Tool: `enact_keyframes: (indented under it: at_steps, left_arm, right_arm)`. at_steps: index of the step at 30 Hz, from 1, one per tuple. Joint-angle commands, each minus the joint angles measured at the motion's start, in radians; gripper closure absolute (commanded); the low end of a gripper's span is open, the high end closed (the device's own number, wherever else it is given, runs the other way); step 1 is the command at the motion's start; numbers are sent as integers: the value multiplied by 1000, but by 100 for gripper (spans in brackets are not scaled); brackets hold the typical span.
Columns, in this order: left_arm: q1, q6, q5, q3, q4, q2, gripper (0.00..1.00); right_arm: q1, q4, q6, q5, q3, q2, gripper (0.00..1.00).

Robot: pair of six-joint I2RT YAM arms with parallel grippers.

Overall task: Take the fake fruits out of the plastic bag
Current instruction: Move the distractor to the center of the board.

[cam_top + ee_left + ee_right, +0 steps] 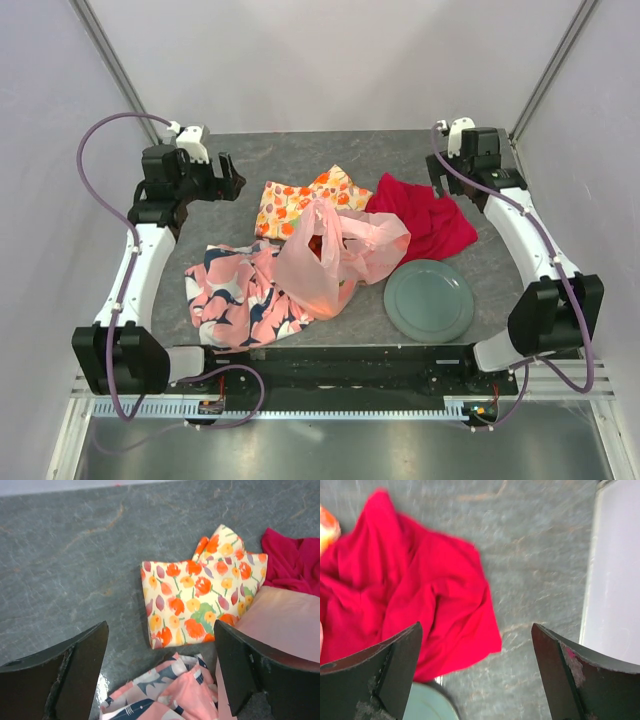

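The pale-pink plastic bag (340, 255) lies crumpled in the middle of the table, handles toward the back. Through its skin a reddish-orange shape (318, 246) shows, one of the fake fruits; the others are hidden inside. My left gripper (228, 181) hovers open at the back left, well clear of the bag. In the left wrist view its jaws (160, 667) are wide apart with nothing between them, and the bag's edge (287, 622) sits at the right. My right gripper (441, 172) is open at the back right; it (477, 675) is empty above the edge of the red cloth.
A fruit-printed orange-and-white cloth (303, 200) (195, 595) lies behind the bag. A red cloth (425, 215) (405, 595) is at its right, a pink-and-navy cloth (235, 290) (170, 695) at its left. A grey-green plate (429, 298) (427, 707) sits at the front right.
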Motion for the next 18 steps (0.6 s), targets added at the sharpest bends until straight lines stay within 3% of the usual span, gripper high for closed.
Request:
enact_keyframes:
  at_steps: [1, 6, 8, 10, 11, 15, 18]
  left_arm:
    - [0, 26, 69, 63, -91, 13, 3]
    - [0, 75, 69, 53, -131, -13, 2]
    - [0, 91, 65, 33, -143, -34, 3]
    - [0, 114, 75, 21, -149, -53, 10]
    - [1, 114, 90, 8, -148, -74, 11]
    - [0, 126, 124, -18, -149, -99, 14]
    - [0, 151, 150, -16, -169, -85, 23]
  right_arm:
    - [2, -76, -75, -50, 54, 62, 2]
    - [-11, -101, -232, -68, 164, 202, 2]
    - [-24, -118, -261, -82, 194, 272, 19]
    - [-32, -121, -295, -126, 198, 314, 31]
    - [-32, -134, -321, -148, 203, 351, 43]
    - [-32, -156, -370, -212, 241, 424, 64]
    - [-32, -176, -381, -310, 273, 466, 83]
